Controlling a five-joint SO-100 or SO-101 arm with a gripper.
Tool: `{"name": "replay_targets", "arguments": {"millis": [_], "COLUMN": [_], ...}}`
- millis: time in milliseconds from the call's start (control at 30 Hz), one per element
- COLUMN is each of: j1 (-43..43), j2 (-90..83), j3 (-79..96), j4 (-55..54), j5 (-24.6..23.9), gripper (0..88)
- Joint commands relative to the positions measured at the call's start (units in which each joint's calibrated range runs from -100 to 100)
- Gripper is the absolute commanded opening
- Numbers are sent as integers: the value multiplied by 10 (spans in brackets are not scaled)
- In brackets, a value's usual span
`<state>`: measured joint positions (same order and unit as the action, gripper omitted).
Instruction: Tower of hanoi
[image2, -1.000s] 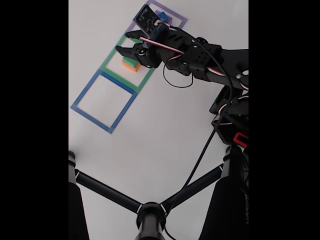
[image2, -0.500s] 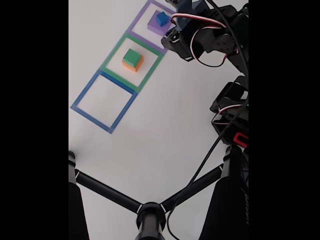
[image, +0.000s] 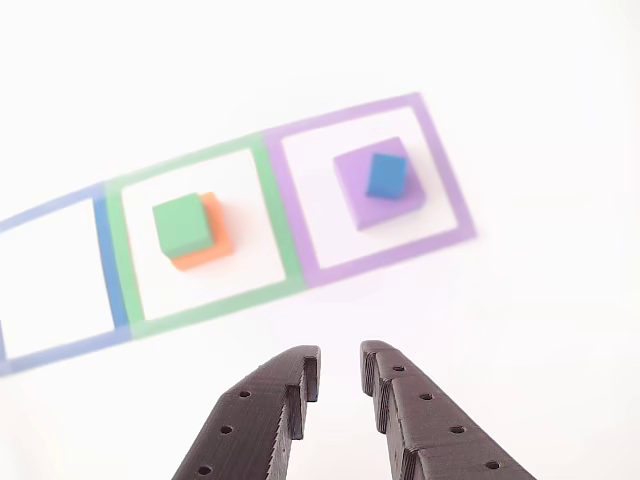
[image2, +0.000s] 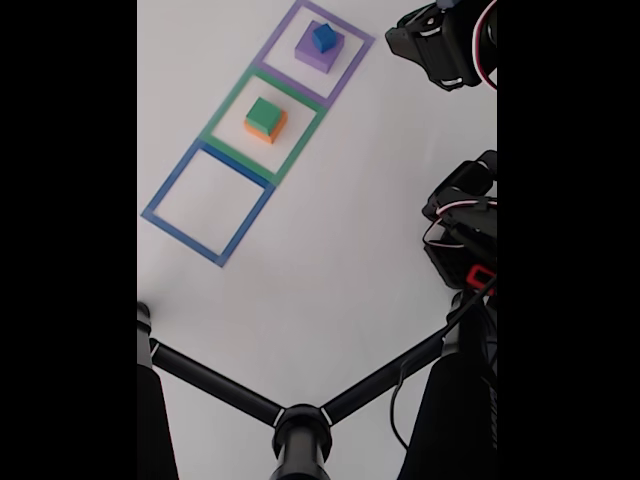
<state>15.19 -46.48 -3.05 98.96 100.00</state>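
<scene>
1. Blue block (image: 386, 174) on purple block (image: 362, 200); green block (image: 182, 224) on orange block (image: 215, 238).
2. Taped outlines: purple (image: 440, 165), green (image: 118, 240), blue (image2: 165, 185).
3. White desk (image: 540, 300).
4. Black tool (image: 340, 375).

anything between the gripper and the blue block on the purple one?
Nothing visible. In the other view the gripper hangs empty, fingertips slightly apart, over bare table, with the blue block ahead atop the purple block. The green block on the orange block sits off to the left in its own square.
</scene>
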Motion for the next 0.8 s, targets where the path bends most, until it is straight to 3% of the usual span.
{"name": "replay_targets", "arguments": {"millis": [0, 133, 267, 433, 767], "j1": [37, 84, 113, 124, 121], "j2": [-5, -11, -25, -41, 11], "j3": [-1, 78, 200, 374, 649], "j4": [10, -31, -138, -335, -778], "j5": [0, 0, 0, 0, 0], "gripper": [39, 111, 173, 254, 263]}}
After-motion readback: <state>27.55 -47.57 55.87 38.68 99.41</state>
